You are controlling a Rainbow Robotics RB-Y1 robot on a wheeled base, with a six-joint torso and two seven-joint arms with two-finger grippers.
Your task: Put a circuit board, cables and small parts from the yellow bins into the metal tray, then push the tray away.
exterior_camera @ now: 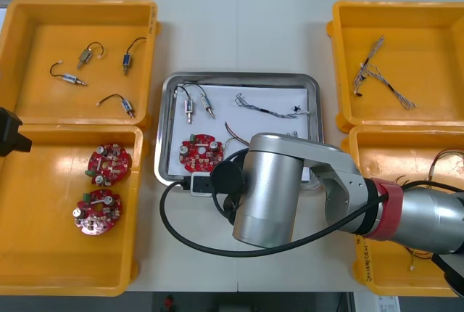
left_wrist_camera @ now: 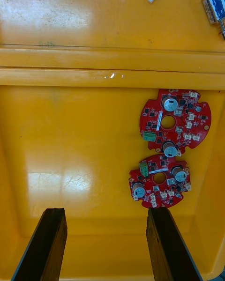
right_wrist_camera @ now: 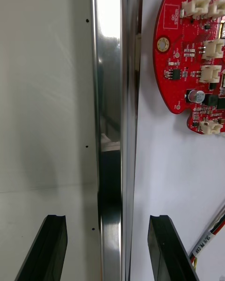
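Front view: right arm [exterior_camera: 290, 181] covers the near right corner of the tray [exterior_camera: 168, 127] and part of its near rim. A cable [exterior_camera: 233, 130] in the tray runs under the arm — end hidden. Right wrist view: board [right_wrist_camera: 192, 51] inside the tray rim cut by the edge; labelled wires [right_wrist_camera: 209, 244] likewise — print readable. Left wrist view: small metal part [left_wrist_camera: 214, 7] clipped too.

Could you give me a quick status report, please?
Right gripper open, astride near rim of metal tray. Left gripper open over near-left yellow bin. Circuit board, cables, small metal parts in tray.

Metal tray [exterior_camera: 239, 77] holds circuit board [exterior_camera: 201, 152], cables [exterior_camera: 264, 107], small metal parts [exterior_camera: 197, 105] — right arm [exterior_camera: 275, 181] above it.
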